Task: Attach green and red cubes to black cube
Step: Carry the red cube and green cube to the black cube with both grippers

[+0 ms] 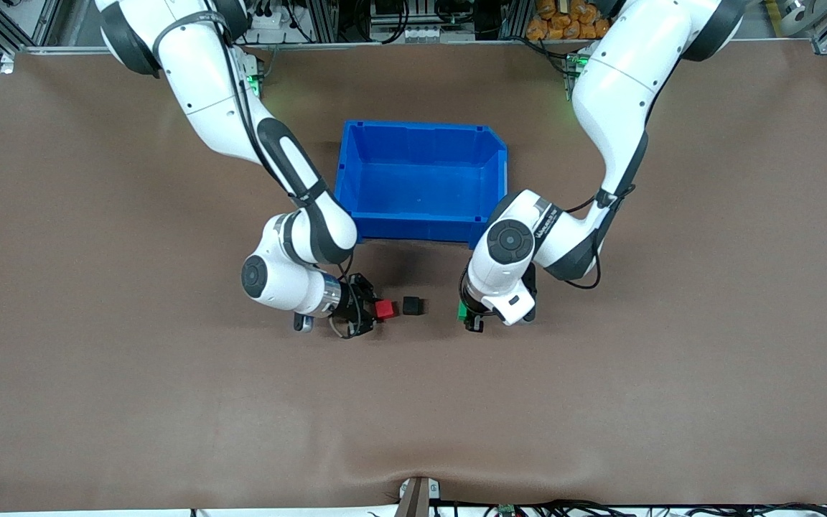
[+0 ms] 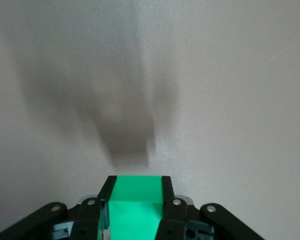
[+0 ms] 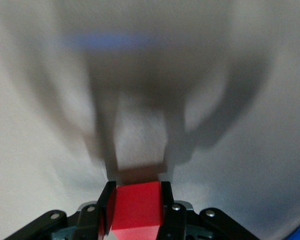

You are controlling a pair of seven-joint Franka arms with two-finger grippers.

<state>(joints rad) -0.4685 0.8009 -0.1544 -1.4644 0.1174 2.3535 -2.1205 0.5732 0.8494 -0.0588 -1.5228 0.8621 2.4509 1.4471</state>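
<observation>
Nearest the front camera sits my right gripper [image 1: 372, 310] with the red cube [image 1: 385, 309] pinched between its fingers, low over the brown table [image 1: 169, 402], and the black cube [image 1: 412, 306] rests on the mat just beside that red one, with a thin gap between them as far as I can tell. My left gripper [image 1: 468, 314] is on the black cube's other flank, toward the left arm's end of the table, closed around the green cube [image 1: 461, 310]; it stands noticeably farther from the black cube than the red one does. In my right wrist view the red cube [image 3: 137, 205] fills the space between my fingers [image 3: 109, 200], and in my left wrist view the green cube [image 2: 135, 202] sits the same way, squarely gripped. The blue bin [image 1: 421, 230] lies farther from the front camera, between my two arms, and plays no part yet. The risk I judge greatest is that the black cube is loose: if I press the red cube in alone, it may simply slide toward the green side or twist, so the faces meet crooked and fail to join. Closing both sides unevenly could do the same. I also cannot see the black cube in either wrist view, so I may arrive too high or too low. And a cube could shift in my grip on contact.
</observation>
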